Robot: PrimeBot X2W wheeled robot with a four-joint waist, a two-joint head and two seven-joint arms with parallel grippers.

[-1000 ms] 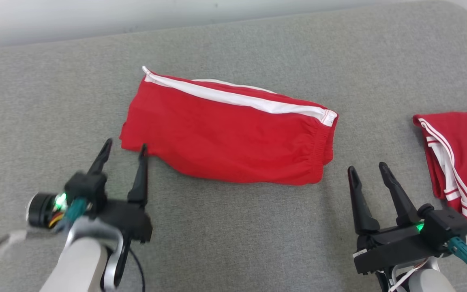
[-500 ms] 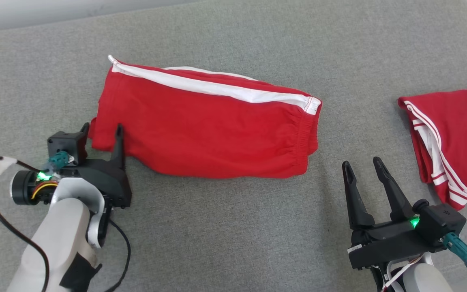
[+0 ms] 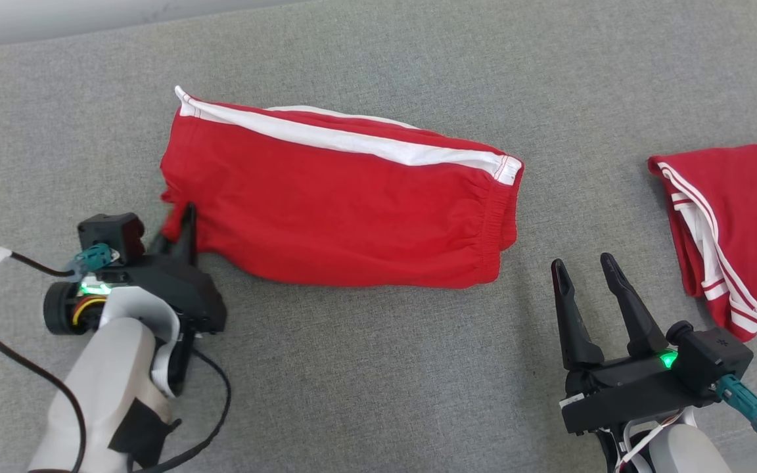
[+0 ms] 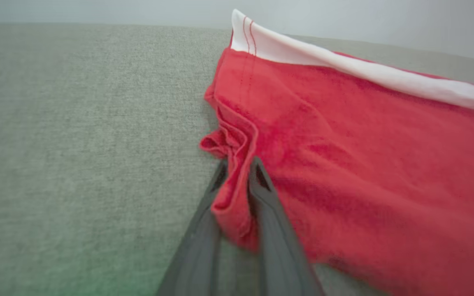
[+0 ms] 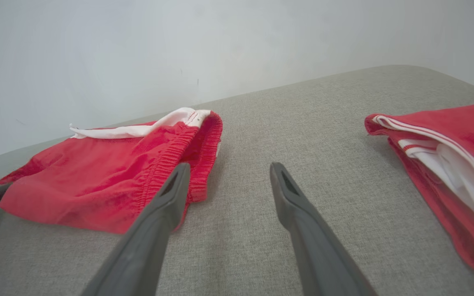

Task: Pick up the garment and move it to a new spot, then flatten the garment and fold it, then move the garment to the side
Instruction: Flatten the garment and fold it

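Note:
The garment (image 3: 345, 203) is a pair of red shorts with a white side stripe, folded flat on the grey cushion, waistband to the right. My left gripper (image 3: 178, 226) is shut on the garment's near left corner; in the left wrist view a bunched fold of the garment (image 4: 344, 164) sits pinched between the two fingers (image 4: 274, 222). My right gripper (image 3: 585, 279) stands open just right of and nearer than the waistband, touching nothing. In the right wrist view the garment (image 5: 109, 181) lies ahead on the left, its elastic waistband close to the left fingertip (image 5: 175, 185).
A second red garment with white stripes (image 3: 733, 223) lies folded at the right edge, also seen as red cloth (image 5: 447, 164) in the right wrist view. A pale wall runs behind the grey cushion (image 3: 378, 381). The cushion's rounded far right corner is far off.
My left gripper has moved up to the garment's near left corner and closed on it, bunching the cloth. The head camera shifted early on. The right gripper has stayed still.

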